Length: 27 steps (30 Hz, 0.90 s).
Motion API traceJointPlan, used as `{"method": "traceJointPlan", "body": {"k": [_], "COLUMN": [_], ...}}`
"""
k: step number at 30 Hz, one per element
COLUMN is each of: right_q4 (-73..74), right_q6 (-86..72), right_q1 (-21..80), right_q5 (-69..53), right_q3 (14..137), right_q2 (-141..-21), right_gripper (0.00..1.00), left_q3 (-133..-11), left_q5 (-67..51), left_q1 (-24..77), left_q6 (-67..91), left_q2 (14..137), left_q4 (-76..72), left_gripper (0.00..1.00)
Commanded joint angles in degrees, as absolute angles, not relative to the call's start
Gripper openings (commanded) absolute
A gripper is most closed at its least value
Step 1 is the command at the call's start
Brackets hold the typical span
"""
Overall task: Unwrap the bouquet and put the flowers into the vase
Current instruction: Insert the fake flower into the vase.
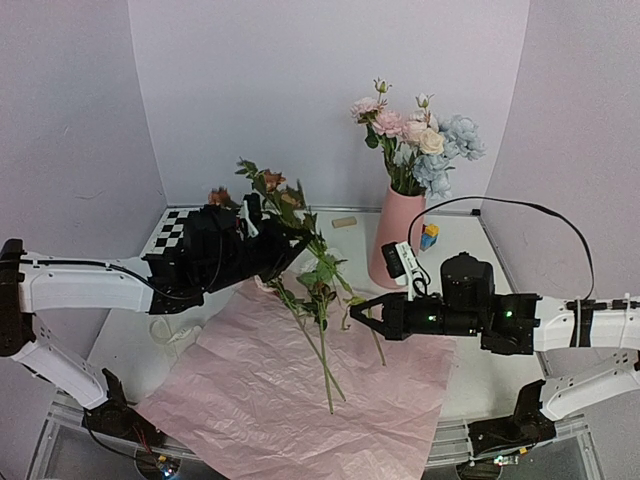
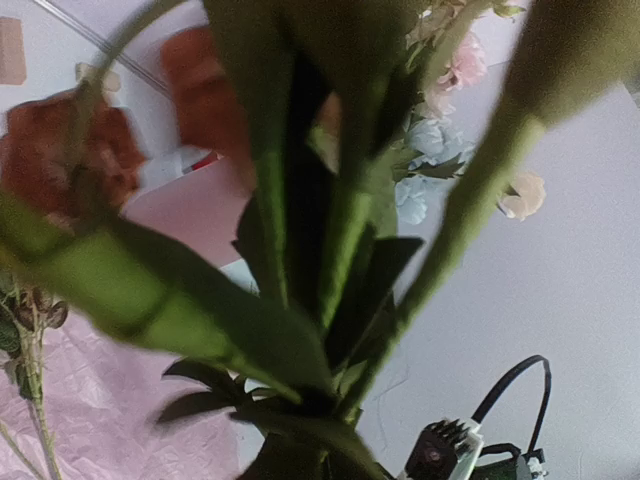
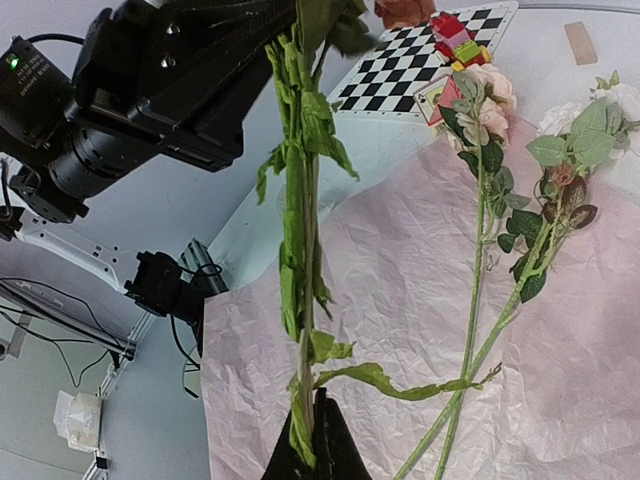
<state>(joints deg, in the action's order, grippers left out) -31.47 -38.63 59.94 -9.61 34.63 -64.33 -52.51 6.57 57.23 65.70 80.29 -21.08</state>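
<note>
The pink vase (image 1: 398,240) stands at the back right and holds several pale pink, cream and light blue flowers (image 1: 425,140). The bouquet is undone: its pink paper (image 1: 260,400) lies spread flat on the table. My left gripper (image 1: 288,246) is shut on a leafy flower stem (image 3: 303,200) with rusty brown blooms (image 1: 270,181) above it. My right gripper (image 3: 316,450) is shut on the lower end of that same stem, held above the paper. Two more flowers (image 3: 480,290) lie on the sheet. In the left wrist view, blurred green stems (image 2: 340,240) hide the jaws.
A checkerboard (image 1: 172,232) lies at the back left, with toy blocks (image 3: 455,45) on it. A small wooden block (image 1: 345,222) and blue and yellow blocks (image 1: 429,237) sit by the vase. A black cable (image 1: 520,205) arcs over the right arm. Walls close in on three sides.
</note>
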Motion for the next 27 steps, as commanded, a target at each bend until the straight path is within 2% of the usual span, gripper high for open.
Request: {"method": "traceJointPlan", "body": {"k": [1,8,15,18,19,21,23,25,27], "right_q4": [-26.69,-17.35,-15.66,-14.84,-14.78,-14.57,-14.09,-13.10,-11.53], "right_q6": [-36.27,-34.73,-34.97,-35.41,-35.44,-35.48,-35.50,-35.52,-35.11], "right_q1": [60.30,60.32,60.37,60.34,60.36,60.36,60.32,60.32,60.30], "right_q5": [-12.00,-15.02,-18.96,-17.25,-16.73,-15.44,-13.22,-10.54,-7.58], "right_q3": [37.16,39.11,39.82,39.65,39.46,39.12,38.67,38.12,37.67], "right_q2": [-65.37,-66.95,-69.31,-69.29,-69.04,-67.81,-66.02,-63.20,-60.17], "right_gripper": [0.00,0.00,0.00,0.05,0.09,0.25,0.37,0.57,0.71], "left_q3": [-58.02,-59.49,-60.92,-61.61,-61.89,-62.31,-62.96,-63.70,-64.32], "left_q5": [-0.29,-8.33,-11.76,-12.69,-13.03,-13.73,-14.59,-15.10,-14.93], "left_q1": [54.49,53.97,53.96,53.97,53.96,53.97,54.02,54.05,54.10], "left_q6": [60.23,54.83,54.02,53.39,53.18,52.66,51.51,49.92,48.34], "left_q2": [82.41,85.10,88.58,89.55,89.91,90.64,91.43,92.02,92.24], "left_q4": [-23.30,-22.29,-21.98,-21.73,-21.65,-21.45,-21.28,-21.06,-20.74], "left_gripper": [0.00,0.00,0.00,0.00,0.00,0.00,0.00,0.00,0.00]}}
